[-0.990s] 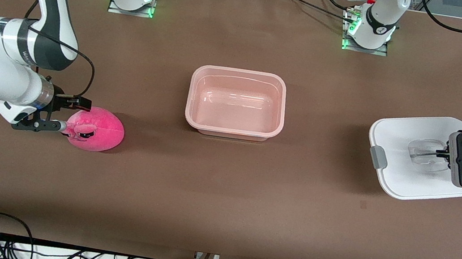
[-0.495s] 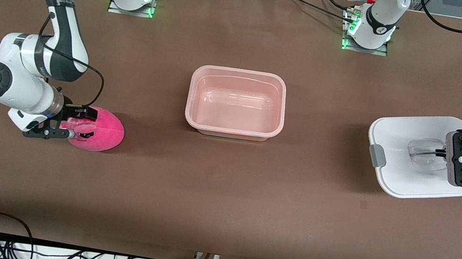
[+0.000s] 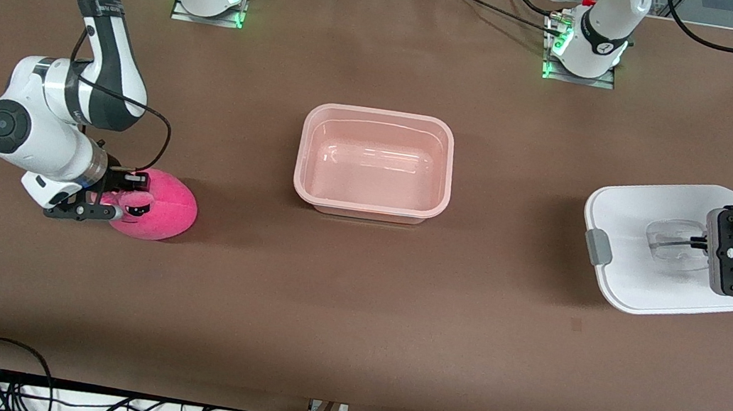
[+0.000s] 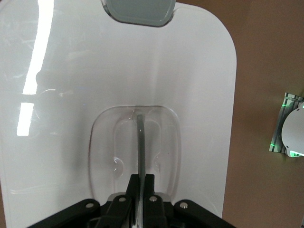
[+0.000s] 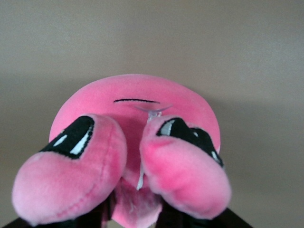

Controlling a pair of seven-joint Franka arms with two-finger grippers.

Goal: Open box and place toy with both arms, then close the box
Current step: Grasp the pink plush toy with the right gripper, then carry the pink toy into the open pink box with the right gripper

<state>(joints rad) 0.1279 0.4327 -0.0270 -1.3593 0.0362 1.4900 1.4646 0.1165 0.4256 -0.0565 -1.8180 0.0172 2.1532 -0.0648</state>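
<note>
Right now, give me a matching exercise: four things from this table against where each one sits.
Things:
1. box
2. lid
3. toy
4. left gripper

Places:
A. at the right arm's end of the table
B. mid-table, open and empty
C. at the lid's clear handle
D. held up above the table at the left arm's end

Pairs: 1-B, 2-D, 3-A, 4-C

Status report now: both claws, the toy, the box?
Right claw closing on hot-pink plush toy. Left claw shut on white lid's handle. Pale pink plastic box open.
</note>
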